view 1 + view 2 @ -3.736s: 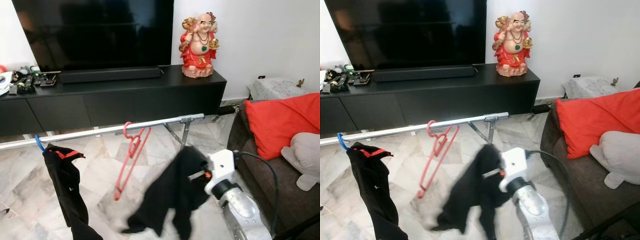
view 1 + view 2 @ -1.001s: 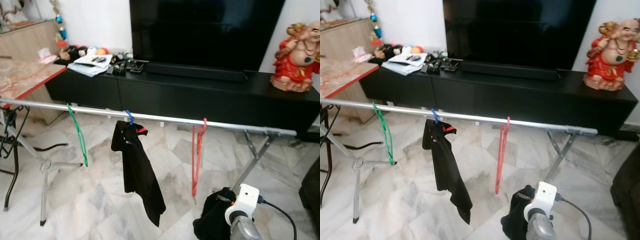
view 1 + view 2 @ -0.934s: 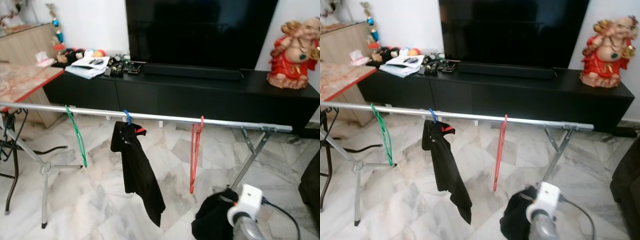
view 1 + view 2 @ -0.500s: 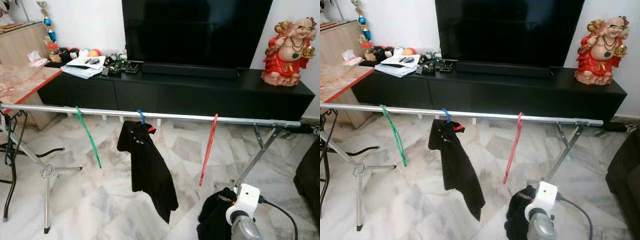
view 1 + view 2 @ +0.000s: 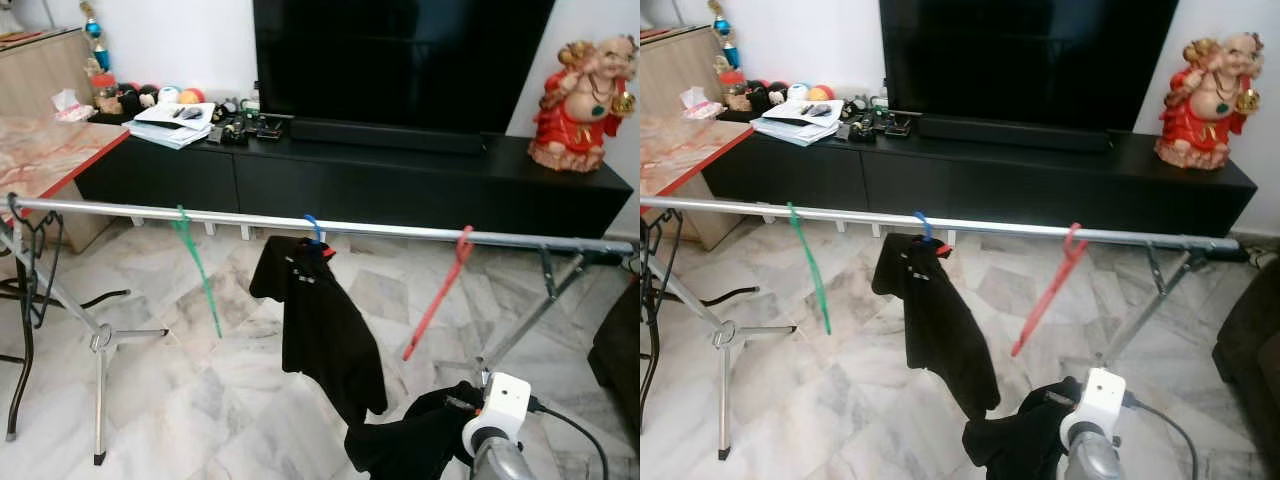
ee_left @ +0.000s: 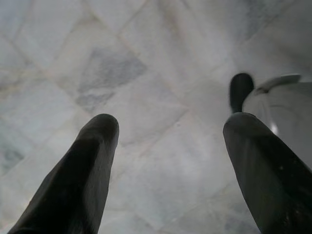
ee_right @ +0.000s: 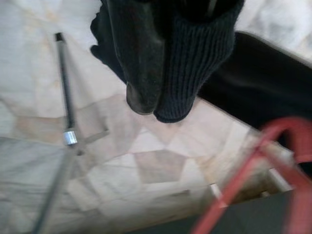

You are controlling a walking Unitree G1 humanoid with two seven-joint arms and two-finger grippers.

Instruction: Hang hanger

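A silver clothes rail [image 5: 400,232] crosses the room on folding legs. On it hang an empty green hanger [image 5: 200,275], a blue hanger [image 5: 314,224] carrying a black shirt [image 5: 325,325], and an empty red hanger [image 5: 438,300] that tilts. My right gripper [image 7: 158,97] is low and in front of the rail, below the red hanger, shut on a black garment [image 5: 405,450] that droops to its left. In the right wrist view the knit cloth [image 7: 195,53] covers one finger. My left gripper [image 6: 171,124] is open with nothing in it, pointing down at the marble floor.
Behind the rail stands a long black TV cabinet [image 5: 400,185] with a large TV [image 5: 400,60], a red statue [image 5: 580,105] and clutter [image 5: 185,110]. A marble-topped table [image 5: 45,150] is at the left, a dark sofa edge [image 5: 620,350] at the right. Rail legs [image 5: 100,340] splay over the floor.
The camera has shifted. The green and red hangers now swing out at an angle on the rail. The black garment in my right gripper has swung out to the left.
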